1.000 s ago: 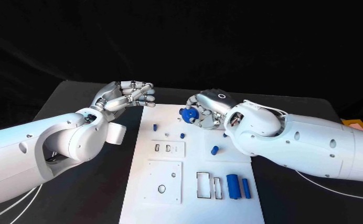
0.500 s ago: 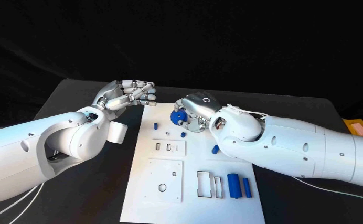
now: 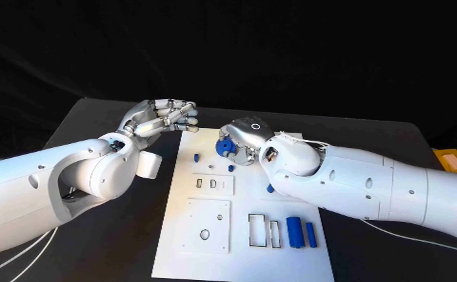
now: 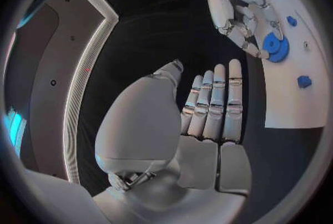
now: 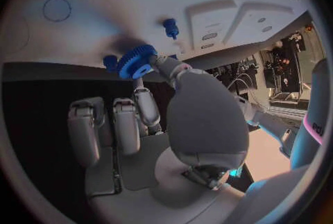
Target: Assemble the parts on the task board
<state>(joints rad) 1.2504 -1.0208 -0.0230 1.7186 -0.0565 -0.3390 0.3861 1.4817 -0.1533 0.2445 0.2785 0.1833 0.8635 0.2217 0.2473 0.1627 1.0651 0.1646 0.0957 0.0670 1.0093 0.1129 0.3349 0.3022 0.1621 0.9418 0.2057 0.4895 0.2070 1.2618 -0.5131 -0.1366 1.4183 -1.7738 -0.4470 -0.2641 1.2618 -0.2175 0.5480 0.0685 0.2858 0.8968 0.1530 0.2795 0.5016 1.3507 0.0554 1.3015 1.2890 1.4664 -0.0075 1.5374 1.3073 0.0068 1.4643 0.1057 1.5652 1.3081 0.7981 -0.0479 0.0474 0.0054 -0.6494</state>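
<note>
My bench [image 3: 105, 123] is black, and the white task board [image 3: 243, 242] lies down its middle, from the far edge toward the near edge.

My right arm [image 3: 362, 183] comes in from the right edge and has swung farther over the board than it was a second ago. My left arm [image 3: 67, 176] comes in from the left edge and has hardly moved.

My left hand [image 3: 164, 118] hangs over the board's far left corner. Its fingers [image 4: 215, 99] are nearly straight and I hold nothing with it.

My right hand [image 3: 243, 140] is over the far end of the board. It pinches the blue gear [image 5: 136, 61] in its fingertips. The gear has come with my hand toward the board's left edge, so it is now up in the air, just above the white plate and near a small blue peg [image 5: 170, 26] that stands in the board.

I think this means I am bringing the gear to its spot. It is not on the board yet.

Two blue bars [image 3: 300, 232] lie side by side near the board's near right corner, next to open slots [image 3: 262, 230]. A small blue piece [image 3: 196, 158] stands by the left edge. These parts still wait for me.
</note>
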